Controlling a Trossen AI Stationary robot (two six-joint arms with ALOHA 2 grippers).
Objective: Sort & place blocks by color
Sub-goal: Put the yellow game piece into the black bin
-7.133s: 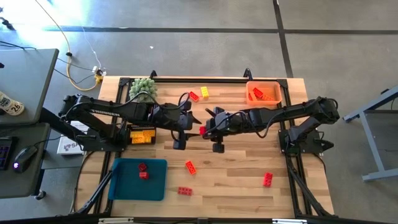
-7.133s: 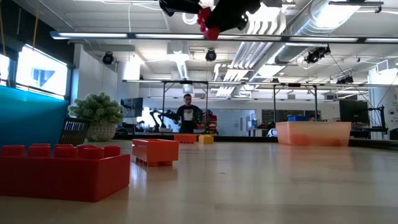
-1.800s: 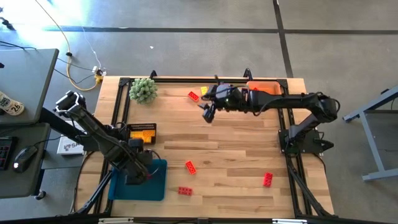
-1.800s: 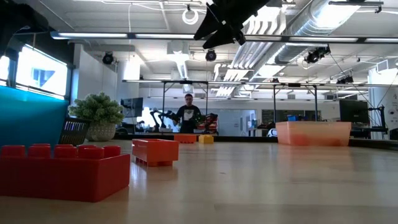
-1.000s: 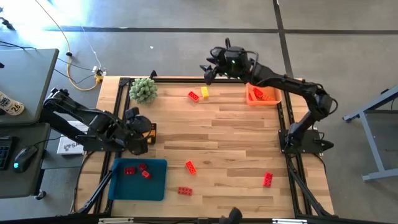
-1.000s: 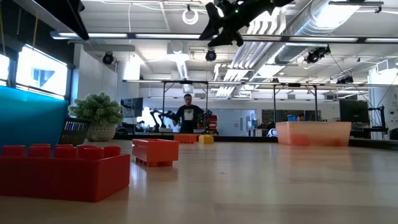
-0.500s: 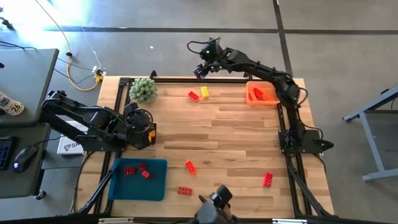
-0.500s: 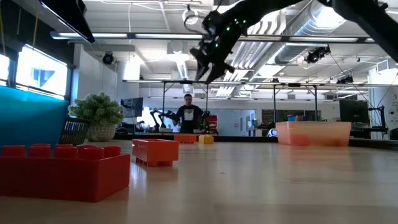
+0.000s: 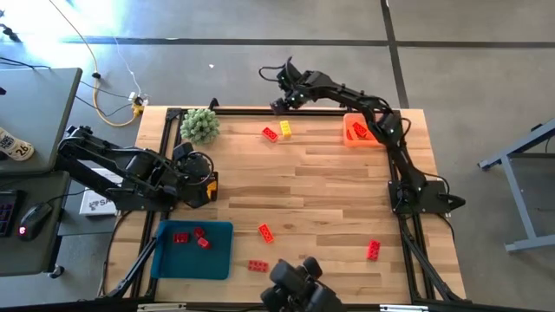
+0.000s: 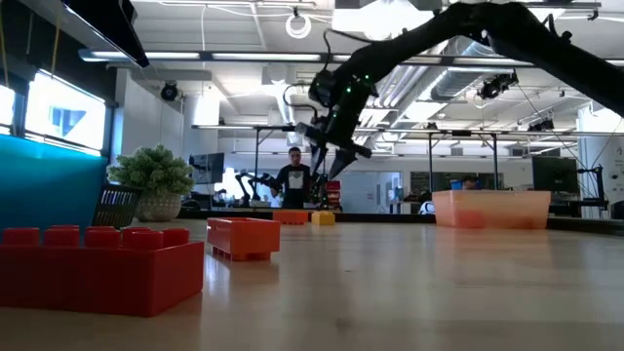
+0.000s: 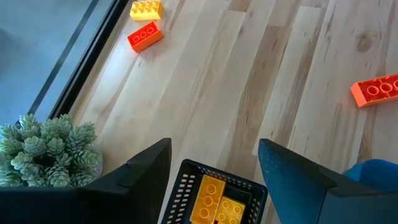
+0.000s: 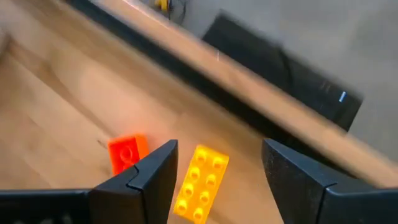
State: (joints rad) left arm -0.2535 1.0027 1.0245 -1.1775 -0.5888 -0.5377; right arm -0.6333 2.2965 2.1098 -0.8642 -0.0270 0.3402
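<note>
Right gripper (image 9: 279, 98) hangs over the far edge, jaws apart, empty, above the yellow brick (image 12: 200, 183) (red brick (image 12: 127, 152) beside it). Left gripper (image 9: 206, 178) sits over the black basket (image 11: 185, 182), jaws apart.

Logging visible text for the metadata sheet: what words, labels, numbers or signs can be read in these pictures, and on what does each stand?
"26": on a white tag lying on the grey desk; small, so read with some doubt.
White box below that desk: dark print, too small to read.
Blocks: no lettering can be made out.
Room in the low view: no legible sign.
</note>
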